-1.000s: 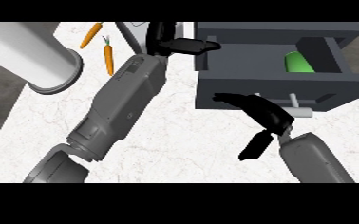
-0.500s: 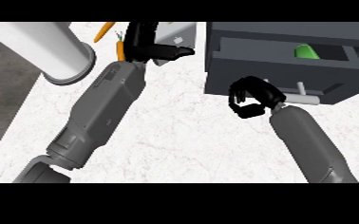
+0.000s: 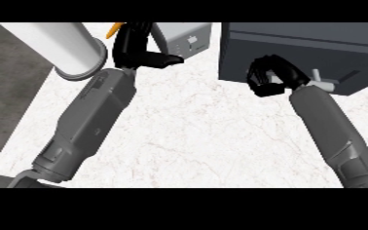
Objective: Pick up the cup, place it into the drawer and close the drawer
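The dark grey drawer unit [image 3: 302,41] stands at the upper right, and its drawer looks pushed in. No opening shows, and the green cup is out of sight. A pale handle [image 3: 325,83] sticks out of the drawer front. My right hand [image 3: 270,76] rests against that front over the left part of the handle, with its fingers curled and nothing in them. At the top centre, my left hand [image 3: 138,48] is open, fingers up and thumb pointing right, and holds nothing.
A large white cylinder [image 3: 61,48] lies at the upper left, near my left forearm. The tip of an orange carrot [image 3: 114,28] shows beside my left hand. A light grey box [image 3: 188,38] stands behind that hand. The counter's left edge borders a dark floor.
The drawer was open with the green cup inside; now it is shut and the cup is hidden. My right hand has moved up against the drawer front and curled.
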